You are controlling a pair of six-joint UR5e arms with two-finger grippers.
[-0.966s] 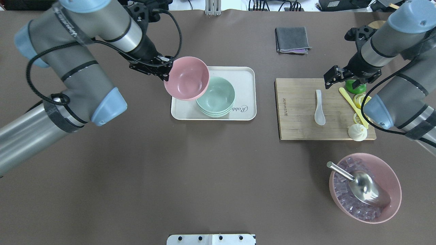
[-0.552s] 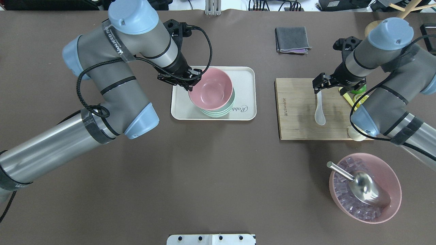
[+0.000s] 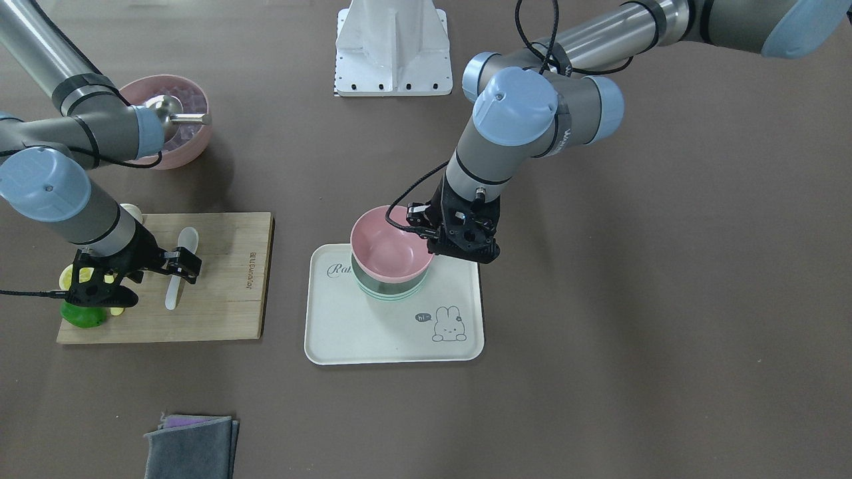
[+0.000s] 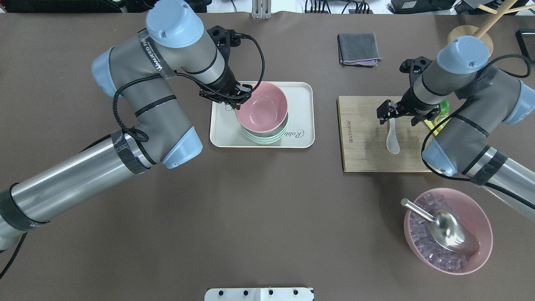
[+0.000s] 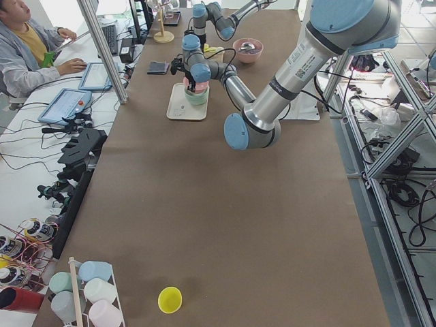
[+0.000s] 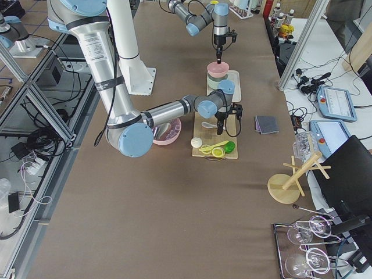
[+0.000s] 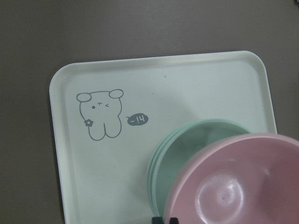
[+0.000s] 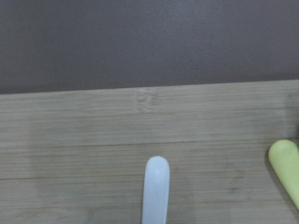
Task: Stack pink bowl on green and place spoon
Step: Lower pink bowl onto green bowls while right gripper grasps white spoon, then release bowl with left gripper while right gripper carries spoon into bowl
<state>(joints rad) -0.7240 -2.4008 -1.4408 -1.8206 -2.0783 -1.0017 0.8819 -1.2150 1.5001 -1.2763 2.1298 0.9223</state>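
Note:
The pink bowl is held just above the stack of green bowls on the white tray. My left gripper is shut on the pink bowl's left rim. The bowl also shows in the front view and in the left wrist view, above the green bowls. The white spoon lies on the wooden board. My right gripper is open and hovers over the spoon's handle end. The handle tip shows in the right wrist view.
A yellow spoon, a lime, lemon slices and a dumpling sit at the board's right end. A second pink bowl with ice cubes and a metal scoop stands at the front right. A grey cloth lies at the back.
My left arm has carried the pink bowl to the right and lowered it towards the green stack. My right gripper has moved left over the spoon's handle.

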